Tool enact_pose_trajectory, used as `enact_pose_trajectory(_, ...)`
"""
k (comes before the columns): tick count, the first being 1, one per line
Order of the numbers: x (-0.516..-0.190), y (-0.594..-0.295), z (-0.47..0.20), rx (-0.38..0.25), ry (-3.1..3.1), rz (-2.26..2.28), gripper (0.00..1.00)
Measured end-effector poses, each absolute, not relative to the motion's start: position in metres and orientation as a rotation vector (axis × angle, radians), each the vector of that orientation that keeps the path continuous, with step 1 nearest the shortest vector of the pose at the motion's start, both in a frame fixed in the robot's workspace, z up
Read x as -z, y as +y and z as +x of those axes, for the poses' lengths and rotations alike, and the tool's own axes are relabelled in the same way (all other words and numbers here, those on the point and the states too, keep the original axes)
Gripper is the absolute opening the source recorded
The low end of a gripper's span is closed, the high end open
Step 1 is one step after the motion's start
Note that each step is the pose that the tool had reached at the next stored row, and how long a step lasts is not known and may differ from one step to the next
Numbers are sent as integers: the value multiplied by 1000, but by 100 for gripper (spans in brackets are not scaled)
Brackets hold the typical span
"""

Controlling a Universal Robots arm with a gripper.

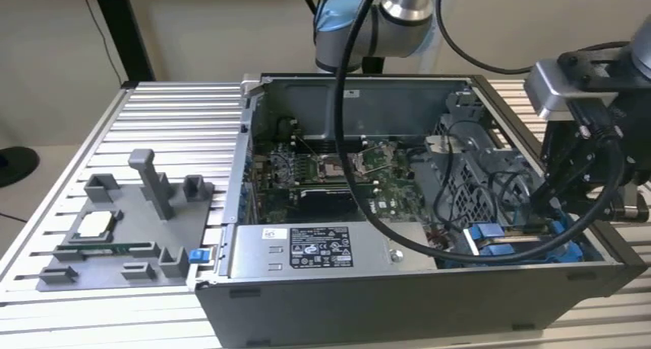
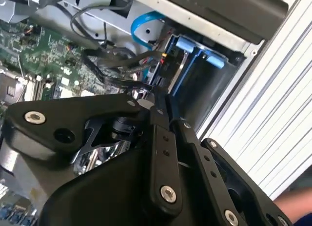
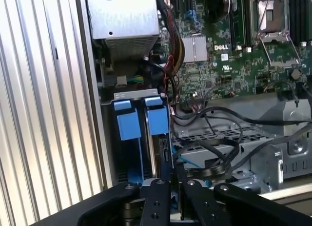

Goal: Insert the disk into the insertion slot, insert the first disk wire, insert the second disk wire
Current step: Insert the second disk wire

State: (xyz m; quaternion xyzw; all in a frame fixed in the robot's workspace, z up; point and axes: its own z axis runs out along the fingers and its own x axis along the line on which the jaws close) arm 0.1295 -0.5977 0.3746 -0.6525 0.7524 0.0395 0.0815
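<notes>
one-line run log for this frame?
stage: disk wiring | disk: seated in slot, blue carrier | claw: above disk bay, beside black cables | case: open

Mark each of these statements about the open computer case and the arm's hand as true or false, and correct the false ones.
1. The open dark grey computer case lies on a ribbed aluminium table. True.
2. The bright blue plastic disk carrier lies out on the table. False: it sits in the case's drive bay.
3. The hand is beside the drive bay. True.
4. The grey power-supply box with a white sticker stands on the grey fixture tray. False: it is inside the case.
</notes>
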Motion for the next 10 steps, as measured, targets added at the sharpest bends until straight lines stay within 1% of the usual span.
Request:
enact_pose_trajectory(3,-372,-598,120,-101,2237,-1944,0)
enact_pose_trajectory(10,-362,-598,112,-87,2223,-1946,0)
